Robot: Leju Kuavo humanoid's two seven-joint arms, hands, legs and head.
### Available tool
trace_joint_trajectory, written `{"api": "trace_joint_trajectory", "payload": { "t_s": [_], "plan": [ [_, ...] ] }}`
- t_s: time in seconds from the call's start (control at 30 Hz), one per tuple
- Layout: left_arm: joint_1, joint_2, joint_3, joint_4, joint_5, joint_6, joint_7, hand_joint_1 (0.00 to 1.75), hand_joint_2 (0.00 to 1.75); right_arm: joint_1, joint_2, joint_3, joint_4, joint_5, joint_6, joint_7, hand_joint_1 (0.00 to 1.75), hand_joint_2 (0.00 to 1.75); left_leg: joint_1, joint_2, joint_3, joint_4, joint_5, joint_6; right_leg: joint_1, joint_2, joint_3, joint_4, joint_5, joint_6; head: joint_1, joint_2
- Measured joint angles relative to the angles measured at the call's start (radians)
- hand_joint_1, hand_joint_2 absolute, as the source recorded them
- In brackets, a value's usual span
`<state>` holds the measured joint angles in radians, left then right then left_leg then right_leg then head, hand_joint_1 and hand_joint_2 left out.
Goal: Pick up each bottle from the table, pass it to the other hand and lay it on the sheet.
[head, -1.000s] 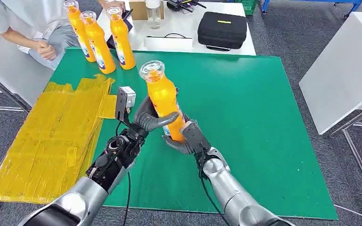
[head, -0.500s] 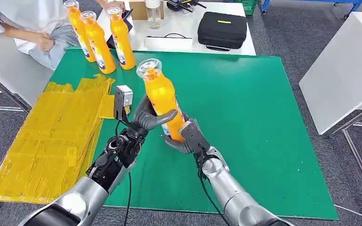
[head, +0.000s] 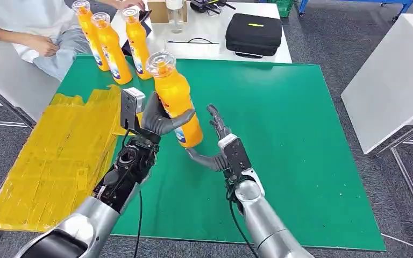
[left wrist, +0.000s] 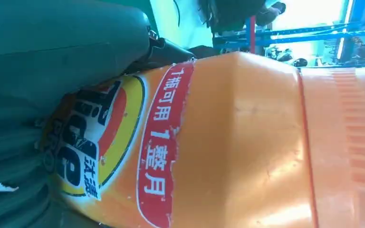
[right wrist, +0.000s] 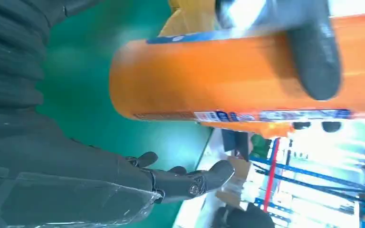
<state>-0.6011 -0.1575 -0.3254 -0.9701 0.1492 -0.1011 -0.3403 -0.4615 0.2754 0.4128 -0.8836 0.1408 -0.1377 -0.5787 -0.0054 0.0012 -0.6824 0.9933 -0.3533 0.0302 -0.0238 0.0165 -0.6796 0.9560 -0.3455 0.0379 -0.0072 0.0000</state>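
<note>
the left hand (head: 158, 119) gripped an orange bottle (head: 175, 99), raised over the worktop (head: 279, 123) a little left of its middle. the right hand (head: 220, 148) hung open just beside it. the yellow sheet (head: 59, 156) lay bare; three bottles (head: 113, 45) waited at the far left corner.

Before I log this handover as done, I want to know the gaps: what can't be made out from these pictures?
- Left hand palm contact on the held bottle: hidden by the bottle, head view.
- Held bottle's cap: cut off by the edge in the left wrist view.
- Its small label print: blurred, right wrist view.
- Bases of the three bottles at the table's far edge: partly overlapping each other.
</note>
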Motion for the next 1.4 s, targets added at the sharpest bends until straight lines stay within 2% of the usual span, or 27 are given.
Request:
{"api": "trace_joint_trajectory", "payload": {
  "t_s": [0.23,0.27,0.37,0.4,0.5,0.6,0.8,0.9,1.1,1.4],
  "plan": [
    [-0.001,0.002,0.001,-0.006,-0.002,0.002,0.000,1.75,1.75,0.014,-0.005,0.000,-0.047,-0.001,0.000,0.002,0.00,1.75,0.000,0.000,0.000,0.000,0.000,0.000,0.000,0.000,0.000,0.000,0.000,0.000,0.000,0.000],
    [-0.001,0.003,0.001,-0.007,-0.022,0.022,-0.005,1.75,1.75,0.015,-0.006,0.000,-0.052,-0.007,-0.001,-0.001,0.00,0.00,0.000,0.000,0.000,0.000,0.000,0.000,0.000,0.000,0.000,0.000,0.000,0.000,0.000,0.000],
    [-0.005,0.013,0.001,-0.010,-0.139,0.108,-0.039,1.75,1.75,0.038,-0.016,0.001,-0.109,-0.033,-0.015,-0.005,0.00,0.00,0.000,0.000,0.000,0.000,0.000,0.000,0.000,0.000,0.000,0.000,0.000,0.000,0.000,0.000],
    [-0.009,0.022,0.001,-0.013,-0.202,0.144,-0.054,1.75,1.75,0.052,-0.026,0.003,-0.150,-0.044,-0.024,0.004,0.00,1.75,0.000,0.000,0.000,0.000,0.000,0.000,0.000,0.000,0.000,0.000,0.000,0.000,0.000,0.000],
    [-0.026,0.047,-0.001,-0.018,-0.507,0.349,-0.063,1.75,1.75,0.095,-0.065,0.006,-0.279,-0.067,-0.047,0.032,0.00,1.75,0.000,0.000,0.000,0.000,0.000,0.000,0.000,0.000,0.000,0.000,0.000,0.000,0.000,0.000],
    [-0.044,0.073,-0.018,-0.015,-0.898,0.532,0.023,1.75,1.75,0.140,-0.098,0.006,-0.401,-0.101,-0.045,0.050,0.00,1.75,0.000,0.000,-0.001,0.000,0.000,0.000,0.000,0.000,0.000,0.000,0.000,0.000,0.000,0.000],
    [-0.116,0.127,-0.042,0.150,-1.571,0.557,0.261,1.75,1.75,0.189,-0.128,0.005,-0.582,-0.143,0.015,0.112,0.00,1.75,0.000,0.001,-0.001,0.000,0.000,0.000,0.000,0.000,-0.002,0.000,0.001,0.000,0.000,0.000],
    [-0.168,0.155,-0.043,0.268,-1.685,0.547,0.302,1.75,1.75,0.215,-0.131,-0.013,-0.646,-0.203,0.074,0.134,0.00,1.75,0.000,0.001,-0.001,0.000,0.001,-0.001,0.000,0.000,-0.002,0.000,0.001,-0.001,0.000,0.000],
    [-0.231,0.223,-0.055,0.450,-1.717,0.507,0.342,1.75,1.75,0.273,-0.131,-0.076,-0.727,-0.219,0.053,0.123,0.00,1.75,0.001,0.001,-0.001,0.000,0.001,-0.001,0.000,0.001,-0.002,0.001,0.001,-0.001,0.000,0.000],
    [-0.252,0.289,-0.107,0.571,-1.717,0.446,0.406,1.75,1.75,0.302,-0.124,-0.135,-0.748,-0.230,0.076,0.097,0.00,1.75,0.000,0.000,-0.002,0.000,0.001,-0.001,0.000,0.000,-0.002,0.000,0.000,-0.001,0.000,0.000]
  ]
}}
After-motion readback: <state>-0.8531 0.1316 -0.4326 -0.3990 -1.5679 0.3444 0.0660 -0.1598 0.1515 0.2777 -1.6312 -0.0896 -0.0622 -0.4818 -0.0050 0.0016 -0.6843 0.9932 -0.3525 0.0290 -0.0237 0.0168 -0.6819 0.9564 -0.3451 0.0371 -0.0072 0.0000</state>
